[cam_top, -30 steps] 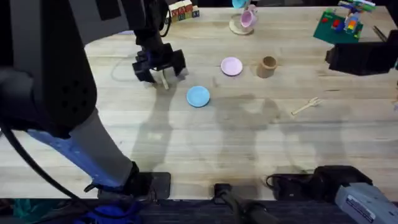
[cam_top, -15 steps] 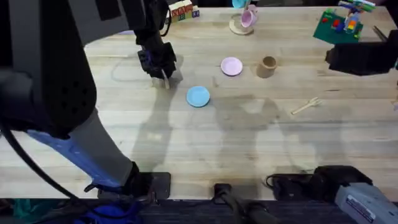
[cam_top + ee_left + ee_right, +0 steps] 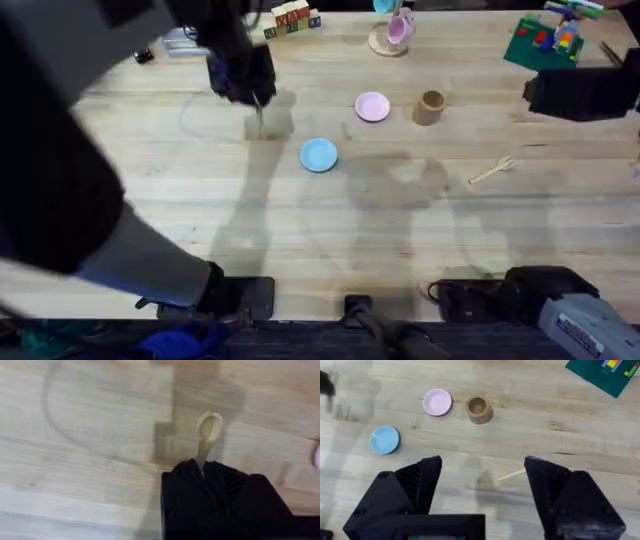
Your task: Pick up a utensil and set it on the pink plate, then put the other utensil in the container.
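Note:
My left gripper (image 3: 252,92) hangs above the far left of the table, shut on the spoon-like utensil (image 3: 208,429), whose rounded end sticks out past the fingertips (image 3: 190,471) over bare wood. The pink plate (image 3: 372,106) lies at the far middle, with the tan container (image 3: 430,106) upright just to its right. Both also appear in the right wrist view, the plate (image 3: 437,401) beside the container (image 3: 478,409). The wooden fork (image 3: 492,170) lies flat at the right. My right gripper (image 3: 480,490) is open, high over the fork (image 3: 512,474).
A light-blue plate (image 3: 319,154) lies near the centre, in front and to the left of the pink one. A pink mug (image 3: 397,32), toy blocks (image 3: 292,17) and a green brick plate (image 3: 545,40) line the far edge.
My left gripper closed on the spoon-like utensil and lifted it off the table, rising toward the camera. The right arm, plates, container and fork stayed put.

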Robot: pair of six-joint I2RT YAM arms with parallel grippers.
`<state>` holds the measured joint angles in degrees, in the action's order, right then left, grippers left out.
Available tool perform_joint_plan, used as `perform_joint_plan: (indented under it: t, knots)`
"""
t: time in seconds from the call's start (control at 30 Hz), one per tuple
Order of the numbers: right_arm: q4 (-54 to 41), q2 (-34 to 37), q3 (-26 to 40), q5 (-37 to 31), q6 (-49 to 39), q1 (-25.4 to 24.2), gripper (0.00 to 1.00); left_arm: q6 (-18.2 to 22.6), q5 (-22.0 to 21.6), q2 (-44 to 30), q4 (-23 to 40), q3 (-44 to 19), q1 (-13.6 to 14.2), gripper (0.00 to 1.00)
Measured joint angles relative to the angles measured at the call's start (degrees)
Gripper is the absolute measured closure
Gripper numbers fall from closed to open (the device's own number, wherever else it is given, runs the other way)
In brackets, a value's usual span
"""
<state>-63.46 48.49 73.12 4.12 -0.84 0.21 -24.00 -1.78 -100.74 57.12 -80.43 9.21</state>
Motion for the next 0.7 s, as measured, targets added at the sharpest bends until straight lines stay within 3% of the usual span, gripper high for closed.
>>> perform_joint_plan:
  t: [0.23, 0.3, 0.37, 0.7]
  knots:
    - [0.0, 0.0, 0.0, 0.0, 0.0, 0.0, 0.005, 6.0, -0.1, 5.7, 7.1, -6.9, 2.3, 0.959]
    - [0.0, 0.0, 0.0, 0.0, 0.0, 0.0, 0.005, 9.5, 0.4, 5.7, 11.2, -10.0, 5.1, 0.959]
    - [0.0, 0.0, 0.0, 0.0, 0.0, 0.0, 0.005, 10.5, 0.5, 5.7, 12.3, -11.5, 6.8, 0.959]
    - [0.0, 0.0, 0.0, 0.0, 0.0, 0.0, 0.005, 11.9, 0.7, 5.6, 8.7, -14.3, 15.3, 0.959]
